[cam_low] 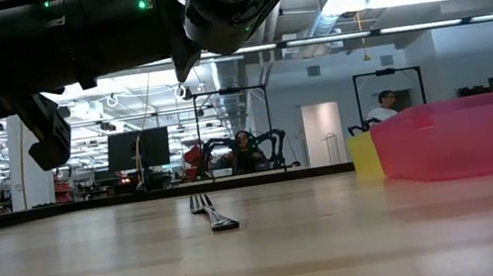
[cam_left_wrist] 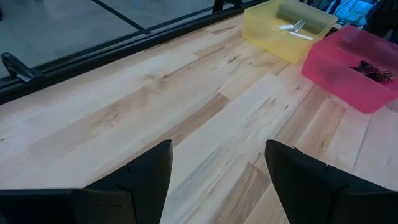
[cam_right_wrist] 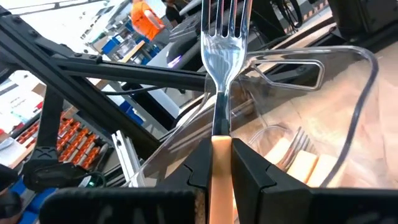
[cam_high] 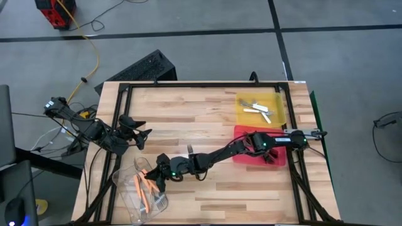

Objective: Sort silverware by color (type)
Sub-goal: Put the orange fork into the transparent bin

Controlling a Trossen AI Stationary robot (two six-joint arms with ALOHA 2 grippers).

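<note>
Right wrist view: an orange-handled fork is nipped by its smooth handle between the right gripper, its glossy metal tines pointing over the clear tub, about to be let go there for sorting.

High view: beside that tub, the left gripper waits spread and empty.

Low view: well beyond the tub, a dark fork lies flat on the pale wooden table.

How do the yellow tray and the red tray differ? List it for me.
Colour: the yellow tray is translucent yellow; the red tray is translucent red-pink.
Contents: the yellow tray holds white-handled forks; the red tray holds dark forks.
Position: the yellow tray sits at the table's far edge; the red tray lies just nearer, partly under the right arm.
Shared: both are shallow, rectangular, side by side on the table's right.
</note>
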